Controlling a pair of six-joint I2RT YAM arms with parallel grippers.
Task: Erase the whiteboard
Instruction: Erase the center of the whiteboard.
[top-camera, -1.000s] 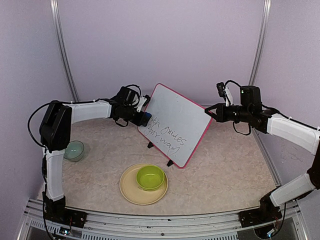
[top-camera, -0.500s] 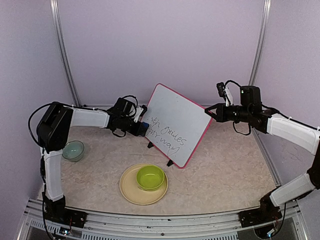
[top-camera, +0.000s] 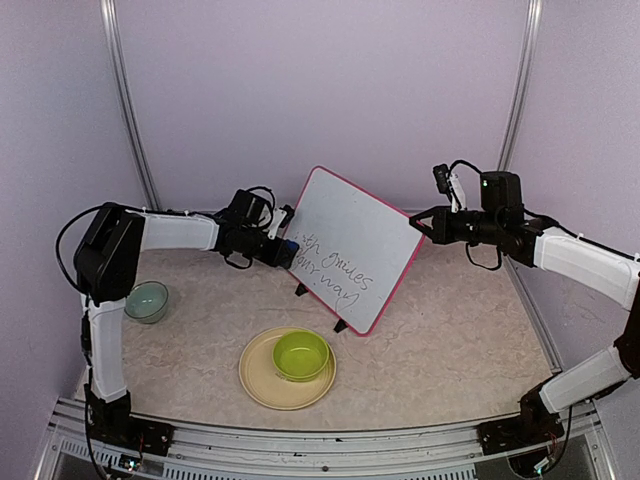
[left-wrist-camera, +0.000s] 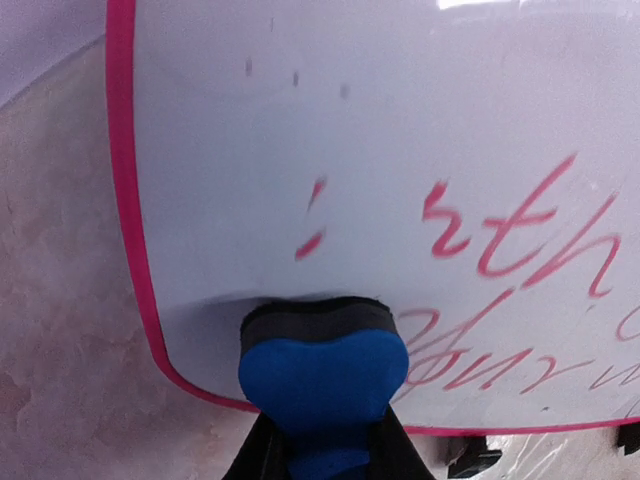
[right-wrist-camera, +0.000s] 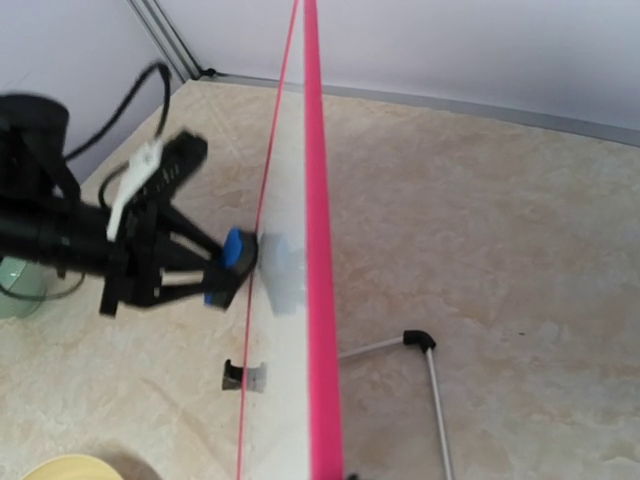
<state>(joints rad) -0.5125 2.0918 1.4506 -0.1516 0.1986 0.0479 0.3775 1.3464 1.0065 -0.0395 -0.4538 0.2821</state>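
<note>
The whiteboard (top-camera: 350, 225) stands tilted at mid-table on two black feet, pink-framed, with handwriting on its lower half (left-wrist-camera: 500, 240). My left gripper (top-camera: 286, 248) is shut on a blue eraser (left-wrist-camera: 322, 375) whose black felt presses flat against the board's lower left corner. From the right wrist view the board is edge-on (right-wrist-camera: 318, 300), and the eraser (right-wrist-camera: 232, 250) touches its face. My right gripper (top-camera: 419, 223) is shut on the board's upper right edge; its fingers do not show in its own view.
A yellow plate (top-camera: 262, 388) holding a green bowl (top-camera: 301, 354) lies in front of the board. A pale teal bowl (top-camera: 148, 300) sits at the left. The board's wire stand (right-wrist-camera: 432, 375) sticks out behind it.
My left gripper slid the eraser down the board's left side, then a little back up. The right arm and the board stayed still.
</note>
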